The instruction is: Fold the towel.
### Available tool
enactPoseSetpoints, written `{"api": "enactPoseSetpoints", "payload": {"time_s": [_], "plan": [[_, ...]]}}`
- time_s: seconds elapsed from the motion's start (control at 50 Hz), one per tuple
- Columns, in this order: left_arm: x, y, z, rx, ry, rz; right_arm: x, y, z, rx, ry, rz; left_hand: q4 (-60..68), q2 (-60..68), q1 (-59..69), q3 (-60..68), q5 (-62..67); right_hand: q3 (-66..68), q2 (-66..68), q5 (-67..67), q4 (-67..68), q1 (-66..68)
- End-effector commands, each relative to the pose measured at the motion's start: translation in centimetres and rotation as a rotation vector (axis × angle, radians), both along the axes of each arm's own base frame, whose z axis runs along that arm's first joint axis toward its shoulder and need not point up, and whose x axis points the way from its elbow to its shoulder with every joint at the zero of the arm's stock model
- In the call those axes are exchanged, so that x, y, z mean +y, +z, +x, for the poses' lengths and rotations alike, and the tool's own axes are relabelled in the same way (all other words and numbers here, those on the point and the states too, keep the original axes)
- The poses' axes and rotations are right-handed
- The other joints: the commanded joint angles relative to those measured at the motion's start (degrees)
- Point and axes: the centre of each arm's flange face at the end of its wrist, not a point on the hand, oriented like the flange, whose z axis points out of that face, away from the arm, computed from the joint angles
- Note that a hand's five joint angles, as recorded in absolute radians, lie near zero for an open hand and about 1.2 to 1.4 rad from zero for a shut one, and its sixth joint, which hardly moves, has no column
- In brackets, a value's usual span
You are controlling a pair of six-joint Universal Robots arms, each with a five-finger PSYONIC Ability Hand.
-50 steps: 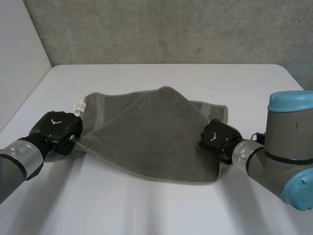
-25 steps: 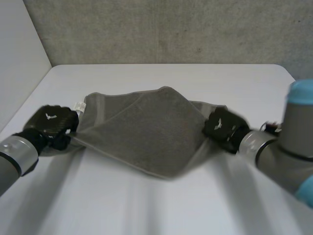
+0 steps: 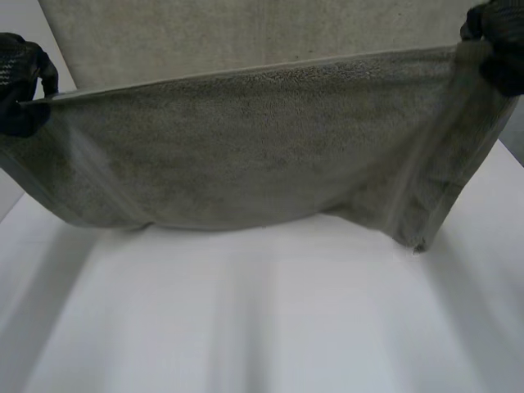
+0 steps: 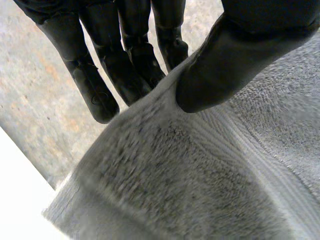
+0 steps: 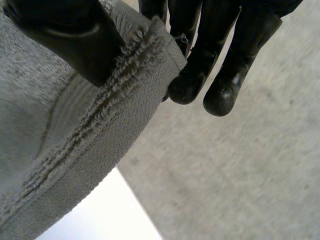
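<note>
The towel (image 3: 262,147) is spread wide in the air between the two hands. Its top edge is pulled into a nearly straight line from one hand to the other, and the rest of the cloth hangs down from that line in a broad sag. It is grey-green, with a stitched hem along its border.

The left hand (image 3: 20,82) grips the end of the top edge on its own side. In the left wrist view its thumb (image 4: 240,50) presses down on the near face of the cloth, while its fingers (image 4: 100,85) reach along the far face, so the towel is pinched between them.

The right hand (image 3: 495,41) grips the opposite end of the same edge, slightly higher than the left. In the right wrist view its thumb sits on the cloth just beside the hem and its fingers lie behind the corner, clamping the towel the same way. Below this hand a corner of the cloth hangs lowest.

Under the hanging cloth lies the white table (image 3: 262,327); whether the lowest fold touches it cannot be told. Beyond both hands stands a grey wall (image 3: 246,33).
</note>
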Motion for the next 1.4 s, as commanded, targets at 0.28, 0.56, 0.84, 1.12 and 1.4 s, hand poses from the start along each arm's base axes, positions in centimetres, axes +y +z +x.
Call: {"api": "enactPoseSetpoints", "payload": {"time_s": [0.28,0.56,0.84,1.12,1.4], "plan": [[-13.6,2.5,-5.7,0.07,0.104,-0.166,-9.0,-2.8,7.2,-0.01,-0.018,-0.065,2.71,3.47,7.04,3.27,4.82,4.2,5.05,3.67,3.58,4.05],[-10.9,11.6,-7.6,0.285,0.007,-0.357,-8.8,2.4,7.0,-0.207,0.007,-0.237,2.71,3.47,7.04,3.27,4.82,4.2,5.05,3.67,3.58,4.05],[-9.3,-7.2,-6.5,0.151,-0.038,0.181,-7.2,-10.6,7.3,-0.029,0.068,0.13,2.71,3.47,7.04,3.27,4.82,4.2,5.05,3.67,3.58,4.05],[-2.4,-3.4,-1.1,0.093,-0.024,0.055,-2.5,-5.7,0.6,0.004,-0.003,0.106,2.71,3.47,7.04,3.27,4.82,4.2,5.05,3.67,3.58,4.05],[-6.5,-11.1,-4.3,0.039,-0.151,0.237,-6.9,-12.1,1.9,0.078,0.001,0.275,2.71,3.47,7.04,3.27,4.82,4.2,5.05,3.67,3.58,4.05]]}}
